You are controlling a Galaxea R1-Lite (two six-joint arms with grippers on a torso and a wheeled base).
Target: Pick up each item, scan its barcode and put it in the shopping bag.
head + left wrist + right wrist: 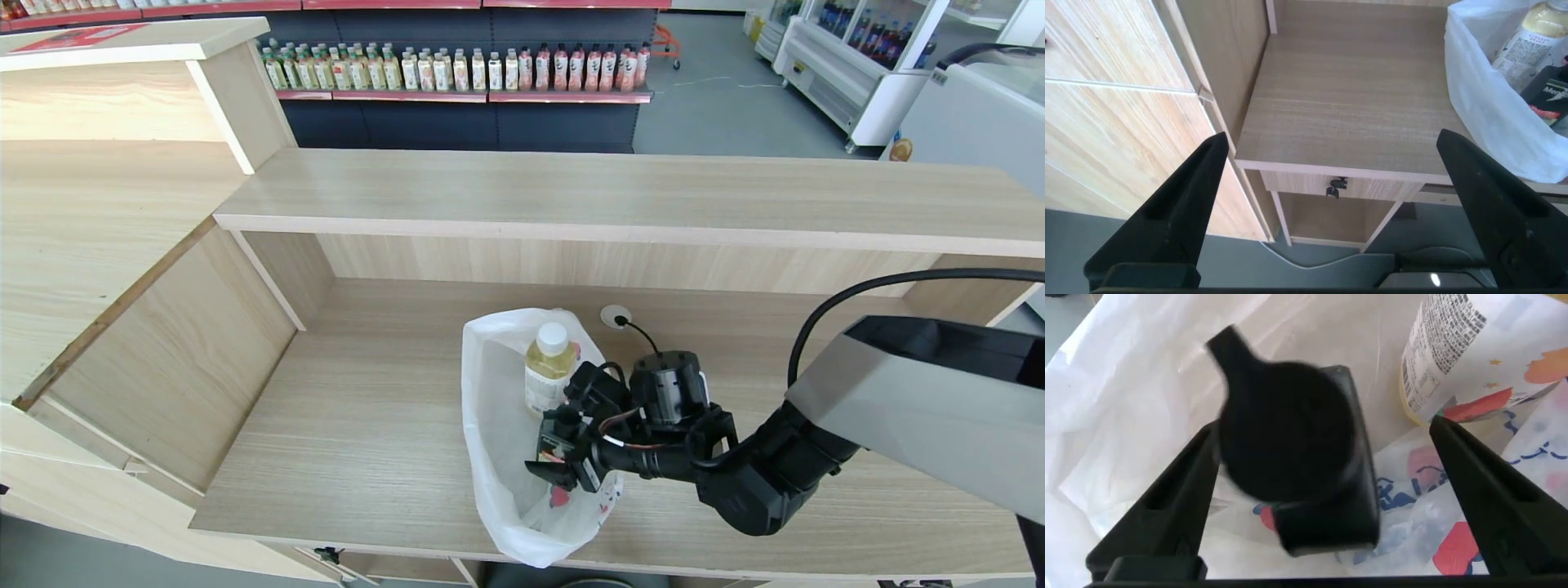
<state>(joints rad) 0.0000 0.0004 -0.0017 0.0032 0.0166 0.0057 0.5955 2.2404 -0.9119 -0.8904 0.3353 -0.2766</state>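
Note:
A white plastic shopping bag (498, 457) stands open on the wooden counter (367, 425). In it stands a bottle of yellow drink (549, 367) with a white cap, near the bag's far side. My right gripper (563, 457) is down in the bag's mouth. In the right wrist view its fingers (1167, 506) are wide apart, and a black box-like item (1298, 449) with a round black top lies between them over the bag's lining, clear of one finger. The bottle (1445, 351) is just beyond. My left gripper (1331, 143) hangs open and holds nothing, off the counter's front left edge.
A raised wooden ledge (620, 196) runs along the counter's back, and a side panel (171, 359) walls its left. A cable outlet (615, 314) sits behind the bag. Bare counter lies left of the bag (1486, 106). A drawer latch (1335, 186) is under the front edge.

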